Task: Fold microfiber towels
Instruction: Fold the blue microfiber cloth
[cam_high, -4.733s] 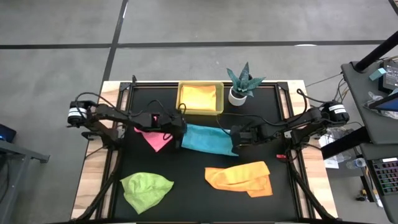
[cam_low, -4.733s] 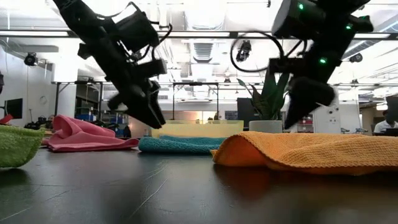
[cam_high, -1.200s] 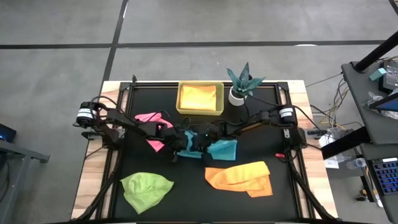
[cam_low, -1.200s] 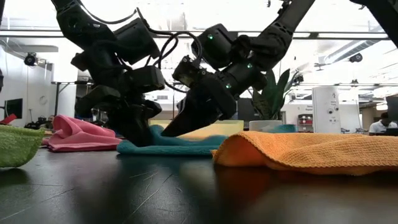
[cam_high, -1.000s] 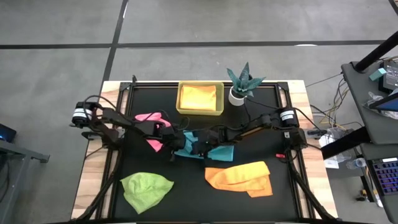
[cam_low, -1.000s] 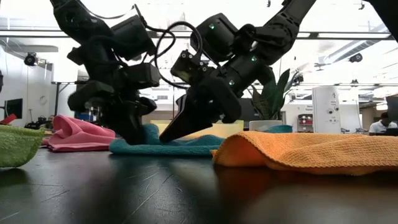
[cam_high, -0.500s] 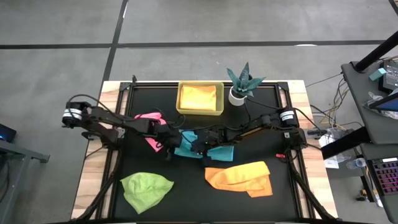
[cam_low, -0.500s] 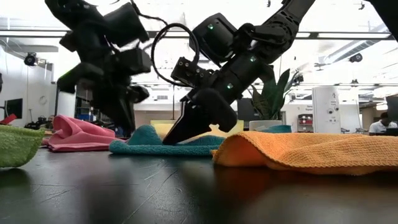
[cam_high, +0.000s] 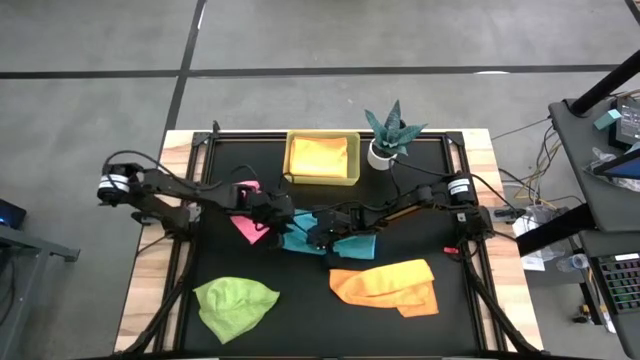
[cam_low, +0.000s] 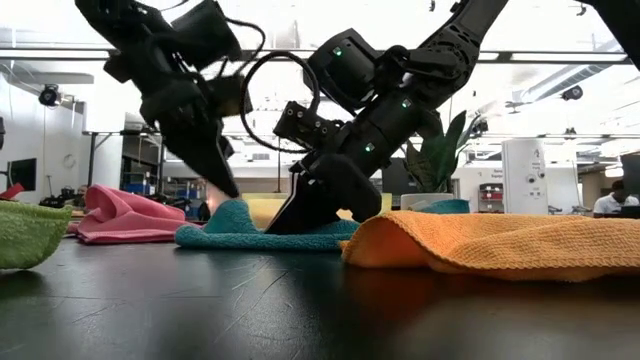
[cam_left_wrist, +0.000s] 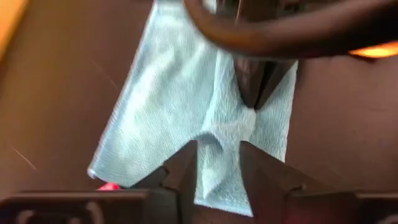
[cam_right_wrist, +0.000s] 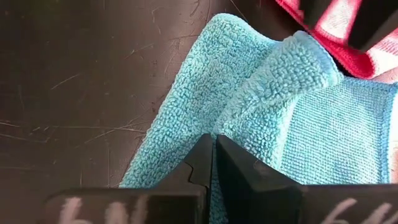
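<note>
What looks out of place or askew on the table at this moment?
Mainly the turquoise towel: its fold is uneven, with a raised bunched ridge at one end, seen in the low view between the left gripper and the right gripper. The orange towel and green towel lie rumpled, unfolded.

you're looking at two black, boxy-jointed arms, the left arm (cam_high: 190, 193) and right arm (cam_high: 420, 200), each with looping black cables, small green lights, a pale round base cap and tapered dark fingers (cam_right_wrist: 239, 171).
</note>
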